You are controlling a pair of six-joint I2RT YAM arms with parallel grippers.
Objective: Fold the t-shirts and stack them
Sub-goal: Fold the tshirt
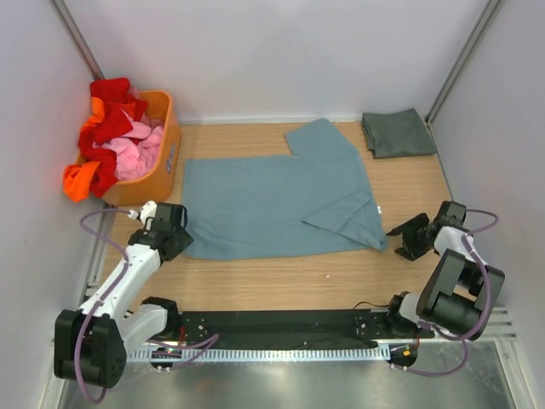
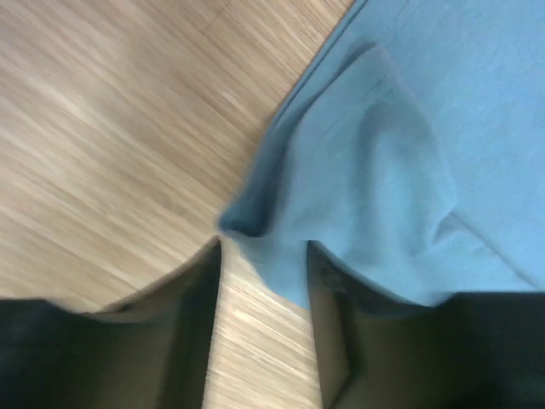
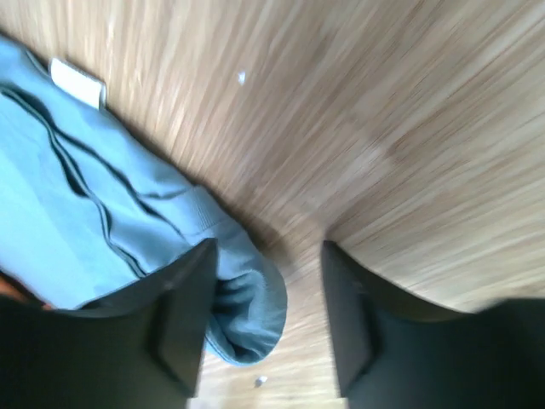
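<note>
Blue-teal t-shirt lies flat mid-worktop, one side folded in. Grey-green t-shirt folded at far right corner. Orange basket at far left corner.

Left fingers slightly parted at the blue-teal shirt's near left corner; bunched cloth in the gap, not pinched.

Right fingers wider apart at its near right corner; hem against one finger, nothing held.

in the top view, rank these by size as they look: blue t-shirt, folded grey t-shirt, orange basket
1. blue t-shirt, clearly largest
2. orange basket
3. grey t-shirt, folded, somewhat smaller than the basket
</note>
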